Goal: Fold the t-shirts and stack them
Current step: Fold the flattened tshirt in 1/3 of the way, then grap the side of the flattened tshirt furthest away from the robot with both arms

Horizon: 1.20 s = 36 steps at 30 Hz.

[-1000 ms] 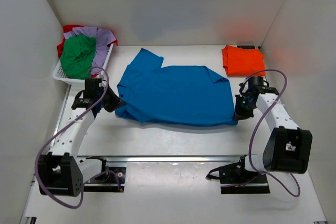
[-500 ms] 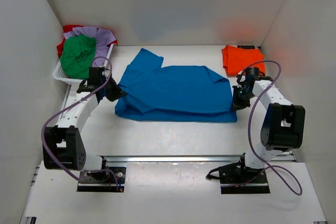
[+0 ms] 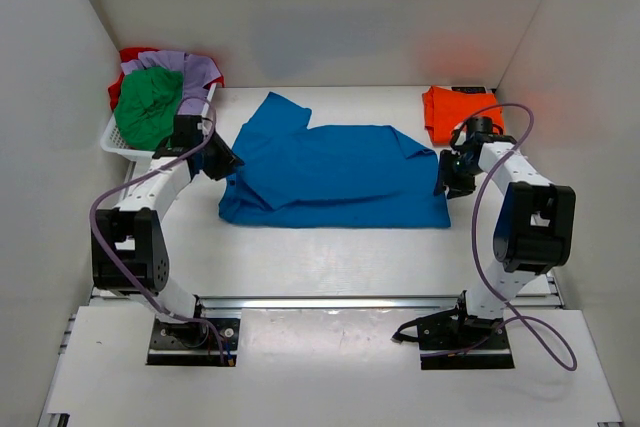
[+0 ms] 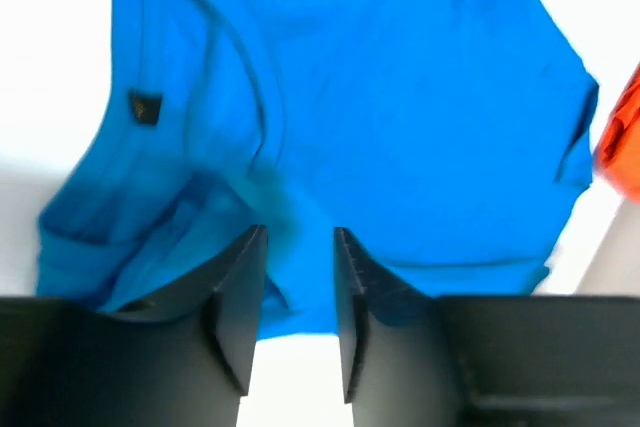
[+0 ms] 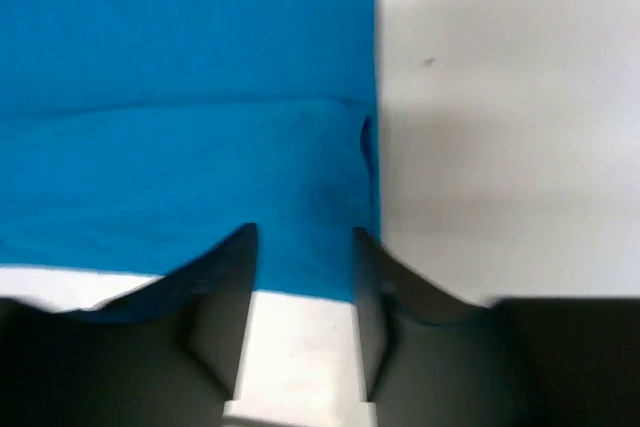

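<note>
White tabletop (image 3: 330, 257), walled. Bright blue cloth t-shirt (image 3: 335, 172) lies mid-table. Both arms have swung farther back over the last second, folding its near edge up. Left gripper (image 4: 293, 322) and right gripper (image 5: 305, 312) are each opening over the blue cloth. First fold underway.

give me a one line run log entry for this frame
step: folding blue t-shirt | left tool: opening over left edge | right tool: opening over near-right edge | orange t-shirt: folded, far right
</note>
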Available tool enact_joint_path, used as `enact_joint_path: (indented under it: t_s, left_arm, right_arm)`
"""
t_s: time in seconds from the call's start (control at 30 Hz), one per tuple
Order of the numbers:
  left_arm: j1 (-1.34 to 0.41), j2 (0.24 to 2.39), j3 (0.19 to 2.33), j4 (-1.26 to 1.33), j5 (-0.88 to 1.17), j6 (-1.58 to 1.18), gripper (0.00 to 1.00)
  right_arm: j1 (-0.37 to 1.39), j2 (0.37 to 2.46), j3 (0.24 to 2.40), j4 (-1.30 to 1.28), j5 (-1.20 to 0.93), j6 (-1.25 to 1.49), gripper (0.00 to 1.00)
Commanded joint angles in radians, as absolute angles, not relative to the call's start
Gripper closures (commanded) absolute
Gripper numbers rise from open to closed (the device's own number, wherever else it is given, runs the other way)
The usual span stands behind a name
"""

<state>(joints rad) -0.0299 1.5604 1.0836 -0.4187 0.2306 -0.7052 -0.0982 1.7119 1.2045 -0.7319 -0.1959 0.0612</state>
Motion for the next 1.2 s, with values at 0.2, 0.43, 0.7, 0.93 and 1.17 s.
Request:
enact_joint_path:
  t_s: [0.2, 0.43, 0.7, 0.93, 1.17]
  left_arm:
    - [-0.024, 1.551, 1.212, -0.293, 0.221, -0.758, 0.51]
    - [-0.075, 1.715, 1.379, -0.301, 0.192, -0.758, 0.49]
    - [-0.118, 2.0, 1.701, -0.334, 0.16, -0.749, 0.46]
    - [-0.114, 2.259, 2.069, -0.403, 0.13, -0.706, 0.46]
    - [-0.106, 2.46, 2.331, -0.452, 0.089, -0.69, 0.48]
  right_arm:
    - [-0.107, 1.641, 1.247, -0.551, -0.149, 0.126, 0.49]
    - [-0.046, 1.792, 1.367, -0.477, -0.23, 0.164, 0.5]
    - [-0.005, 2.06, 1.587, -0.396, -0.265, 0.284, 0.5]
    - [0.026, 2.209, 1.721, -0.4, -0.244, 0.339, 0.5]
    - [0.038, 2.244, 1.735, -0.436, -0.19, 0.342, 0.7]
